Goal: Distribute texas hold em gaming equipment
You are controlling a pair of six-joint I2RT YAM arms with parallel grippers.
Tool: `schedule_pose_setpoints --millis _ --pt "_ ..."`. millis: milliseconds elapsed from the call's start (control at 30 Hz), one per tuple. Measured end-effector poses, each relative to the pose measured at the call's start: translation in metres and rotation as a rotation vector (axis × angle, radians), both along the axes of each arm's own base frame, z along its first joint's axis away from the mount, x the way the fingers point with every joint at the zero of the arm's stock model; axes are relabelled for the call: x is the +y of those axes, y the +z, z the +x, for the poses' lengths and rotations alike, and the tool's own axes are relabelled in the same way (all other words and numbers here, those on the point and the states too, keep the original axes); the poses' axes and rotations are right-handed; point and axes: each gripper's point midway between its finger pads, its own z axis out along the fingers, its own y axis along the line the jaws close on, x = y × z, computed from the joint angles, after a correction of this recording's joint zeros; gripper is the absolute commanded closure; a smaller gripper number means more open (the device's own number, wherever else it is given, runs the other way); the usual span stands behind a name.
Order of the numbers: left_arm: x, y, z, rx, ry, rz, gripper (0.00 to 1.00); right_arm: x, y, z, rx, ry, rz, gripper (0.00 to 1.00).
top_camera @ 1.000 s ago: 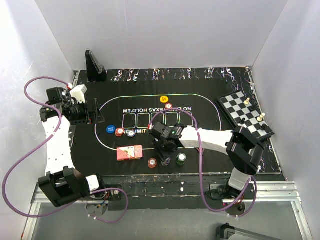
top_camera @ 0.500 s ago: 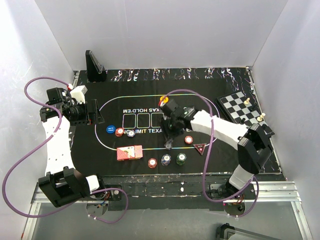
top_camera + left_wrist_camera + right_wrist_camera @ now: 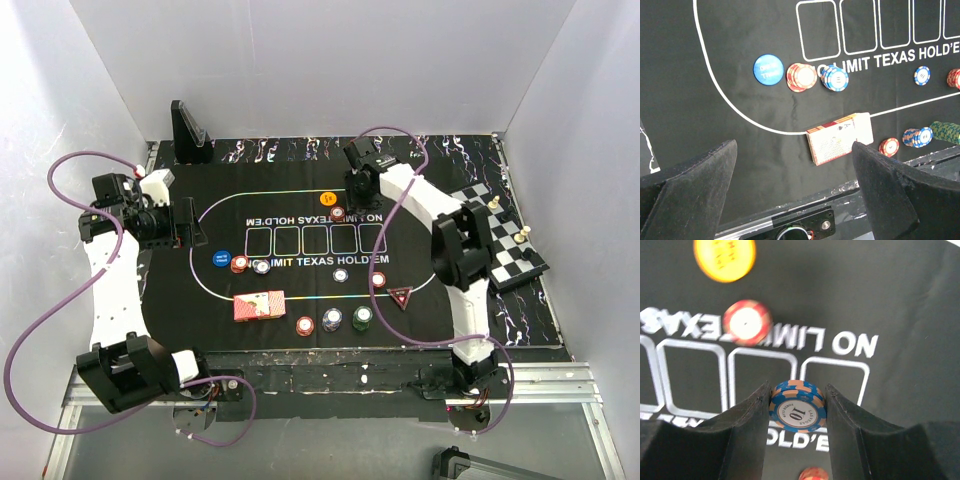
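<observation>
**A:** From above, what changed?
**B:** The right pincer point(image 3: 361, 193) swung from the near side of the printed card boxes point(image 3: 315, 240) to their far side, beside the orange chip point(image 3: 327, 198).

**A:** Left wrist view?
**B:** The left pincer point(image 3: 792, 175) is wide apart and holds nothing. The card deck point(image 3: 840, 138) lies nearside of the boxes.

**A:** Right wrist?
**B:** It is clamped on a blue chip point(image 3: 798, 412) marked 10, above the boxes. Probably a delivery to a far seat.
</observation>
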Motion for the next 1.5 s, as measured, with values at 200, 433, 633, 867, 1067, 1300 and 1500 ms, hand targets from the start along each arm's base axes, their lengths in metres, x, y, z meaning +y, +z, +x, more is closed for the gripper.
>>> schedule_pose_setpoints --millis 200,433,633,867,1067,1300,1500 --pt "0.001 -0.003 0.002 0.009 -0.008 0.003 0.0 -0.03 -0.054 0.045 0.058 -0.088 -0.083 0.99" --pt "0.003 -0.01 0.005 0.034 -0.01 0.002 0.0 -0.025 -0.072 0.06 0.076 -0.074 -0.073 0.53" --pt "0.004 -0.01 0.004 0.035 -0.01 0.006 0.0 -0.015 -0.066 0.063 0.075 -0.054 -0.028 0.29" --pt "0.004 -0.01 0.004 0.035 -0.009 0.008 0.0 -0.012 -0.058 0.054 0.072 -0.043 -0.031 0.25" --pt "0.003 -0.006 0.002 0.019 -0.008 0.013 0.0 -0.009 0.007 0.006 -0.005 0.008 -0.014 0.24" --pt "0.002 -0.001 0.0 0.0 -0.007 0.019 0.0 0.051 0.055 -0.108 -0.091 0.259 0.015 0.21" --pt "0.001 0.003 -0.003 -0.009 -0.007 0.021 0.0 0.069 0.005 -0.194 0.048 0.434 -0.049 0.15"
